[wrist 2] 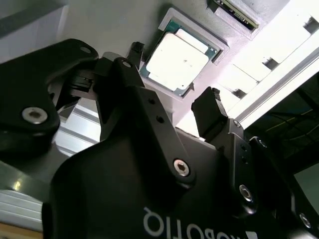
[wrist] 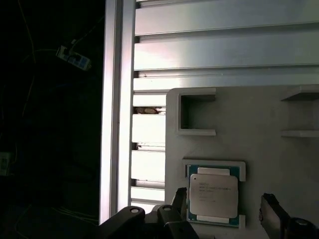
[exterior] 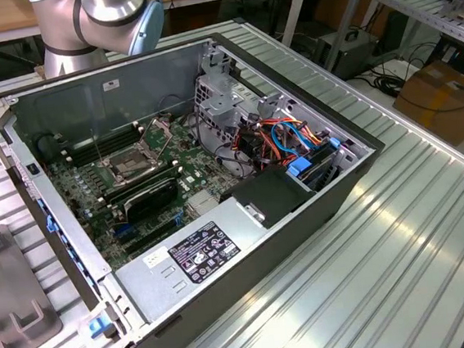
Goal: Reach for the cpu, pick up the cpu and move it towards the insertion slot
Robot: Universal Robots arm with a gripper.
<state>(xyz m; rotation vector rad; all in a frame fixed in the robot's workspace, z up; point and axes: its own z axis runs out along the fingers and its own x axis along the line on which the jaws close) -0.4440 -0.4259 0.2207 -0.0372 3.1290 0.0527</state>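
DESK: Take me across the exterior view, left to right.

PHOTOG: At lower left, a grey moulded fixture [exterior: 16, 318] sits on the slatted aluminium table [exterior: 389, 266]. At upper left, the robot arm [exterior: 94, 19], silver with a pale blue cap, stands behind the open computer case [exterior: 353, 150]. Inside the case, left of centre on the green board [exterior: 86, 192], lies the insertion slot [exterior: 130, 163], with a shiny frame around a dark middle. Lower centre holds a silver power supply [exterior: 195, 256] with a black label. Right of centre, blue and orange cables [exterior: 294, 139] bunch against the case wall. At far right, a cardboard box [exterior: 442, 92] rests on the floor beyond the table.

DESK: Where is the cpu?

PHOTOG: In both wrist views the cpu [wrist: 213, 195] lies flat, pale face up, seated in a square recess of a pale grey holder [wrist: 249, 124]. The holder rests on the slatted table, near its edge rail.

DESK: And the gripper?

PHOTOG: The gripper [wrist 2: 172, 74] is spread wide and pinches nothing. Its black fingers [wrist: 178, 199] stand one on each side of the chip, with the chip between them. Whether the tips touch the holder I cannot tell.
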